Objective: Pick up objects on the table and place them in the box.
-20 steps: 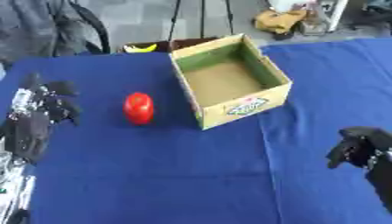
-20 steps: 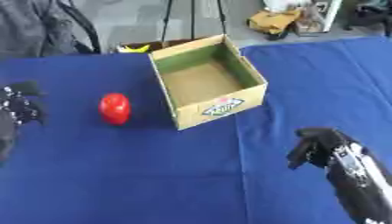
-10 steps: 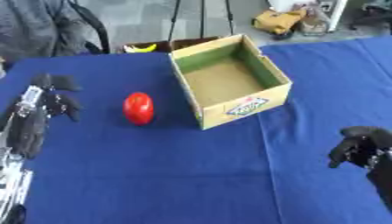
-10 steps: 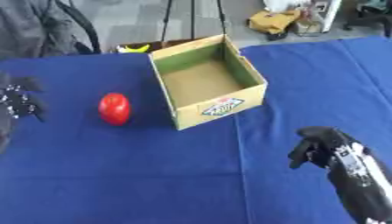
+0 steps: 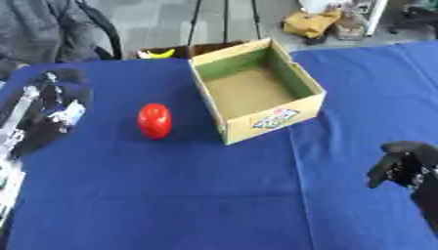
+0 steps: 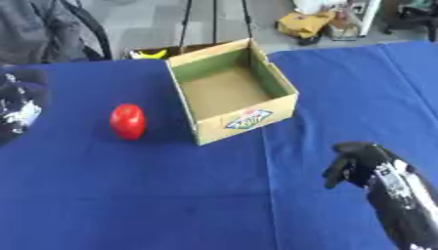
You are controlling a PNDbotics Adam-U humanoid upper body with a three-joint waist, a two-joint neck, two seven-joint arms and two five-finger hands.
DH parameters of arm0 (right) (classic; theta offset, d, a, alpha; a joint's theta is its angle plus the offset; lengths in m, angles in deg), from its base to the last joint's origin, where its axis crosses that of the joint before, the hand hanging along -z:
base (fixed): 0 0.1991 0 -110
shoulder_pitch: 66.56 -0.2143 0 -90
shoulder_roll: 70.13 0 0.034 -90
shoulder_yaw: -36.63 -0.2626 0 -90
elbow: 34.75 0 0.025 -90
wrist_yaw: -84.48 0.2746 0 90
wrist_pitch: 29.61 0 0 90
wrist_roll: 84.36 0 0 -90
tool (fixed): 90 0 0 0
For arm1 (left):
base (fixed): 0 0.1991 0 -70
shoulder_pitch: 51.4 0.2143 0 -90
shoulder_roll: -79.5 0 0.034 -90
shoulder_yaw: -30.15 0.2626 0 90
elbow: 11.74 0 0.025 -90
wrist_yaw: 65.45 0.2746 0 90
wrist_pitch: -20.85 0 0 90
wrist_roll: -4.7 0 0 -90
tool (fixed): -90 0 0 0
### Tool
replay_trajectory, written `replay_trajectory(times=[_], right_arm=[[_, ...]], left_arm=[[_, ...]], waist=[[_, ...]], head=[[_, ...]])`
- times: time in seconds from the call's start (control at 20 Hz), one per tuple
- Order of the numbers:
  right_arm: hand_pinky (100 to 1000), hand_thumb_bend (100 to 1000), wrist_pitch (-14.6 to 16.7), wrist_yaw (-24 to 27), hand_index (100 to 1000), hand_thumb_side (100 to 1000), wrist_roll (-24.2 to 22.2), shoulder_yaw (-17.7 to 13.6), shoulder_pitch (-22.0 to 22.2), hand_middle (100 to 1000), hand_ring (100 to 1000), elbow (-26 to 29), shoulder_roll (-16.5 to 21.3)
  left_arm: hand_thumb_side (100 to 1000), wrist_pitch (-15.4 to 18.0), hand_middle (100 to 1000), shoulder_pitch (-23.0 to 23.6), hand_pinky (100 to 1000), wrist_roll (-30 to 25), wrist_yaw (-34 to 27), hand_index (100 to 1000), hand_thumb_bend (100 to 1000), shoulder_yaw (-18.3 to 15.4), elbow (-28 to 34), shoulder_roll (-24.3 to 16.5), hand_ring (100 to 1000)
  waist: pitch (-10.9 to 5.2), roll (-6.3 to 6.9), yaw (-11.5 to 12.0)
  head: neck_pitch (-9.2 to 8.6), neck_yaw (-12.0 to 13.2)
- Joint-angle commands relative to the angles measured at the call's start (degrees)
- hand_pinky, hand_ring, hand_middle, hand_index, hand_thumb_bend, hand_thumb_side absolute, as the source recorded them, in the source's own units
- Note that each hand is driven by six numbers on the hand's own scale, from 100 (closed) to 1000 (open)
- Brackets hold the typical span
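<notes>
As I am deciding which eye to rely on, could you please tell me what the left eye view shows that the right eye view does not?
Only the left eye view shows most of the left hand and its forearm, left of the red object. The right eye view shows more of the right hand and its forearm. Both share the red object, the open cardboard box, empty inside, and the blue tablecloth.

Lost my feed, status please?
Left hand left of red object, not touching. Right hand curled, empty, low right. Box open, empty. Path clear.
</notes>
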Motion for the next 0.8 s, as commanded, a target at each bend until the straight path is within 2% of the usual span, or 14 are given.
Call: replay_trajectory(times=[0.05,0.2,0.3,0.5,0.8], right_arm=[[492,100,0.1,-0.1,717,774,-0.2,0.1,-0.4,505,554,1.2,0.5],[492,100,0.1,-0.1,717,770,-0.4,0.2,-0.5,505,554,1.2,0.5],[492,100,0.1,-0.1,718,773,-0.5,0.3,-0.5,505,554,1.2,0.5],[492,100,0.1,0.0,718,771,-0.6,0.4,-0.5,505,554,1.2,0.5],[492,100,0.0,0.2,718,773,-0.8,0.6,-0.5,505,554,1.2,0.5]], left_arm=[[585,2.6,738,-2.5,602,-1.9,6.7,849,563,1.9,-2.9,-5.4,617],[616,5.3,741,-5.5,622,-3.0,11.5,850,687,4.1,-6.3,-8.3,630],[614,6.9,740,-7.7,631,-2.8,13.9,849,723,5.5,-8.5,-9.8,635],[635,9.0,737,-11.8,639,-1.8,17.5,849,754,8.1,-13.2,-11.3,639],[639,11.0,717,-16.9,635,-0.4,23.1,839,719,11.9,-20.4,-10.6,624]], waist=[[-0.51,-0.07,-0.2],[-0.49,-0.05,-0.5],[-0.5,-0.03,-0.7],[-0.59,-0.04,-1.1],[-0.76,-0.07,-1.4]], head=[[0.16,0.4],[-0.01,0.5],[-0.23,0.7],[-0.22,1.0],[0.33,1.5]])
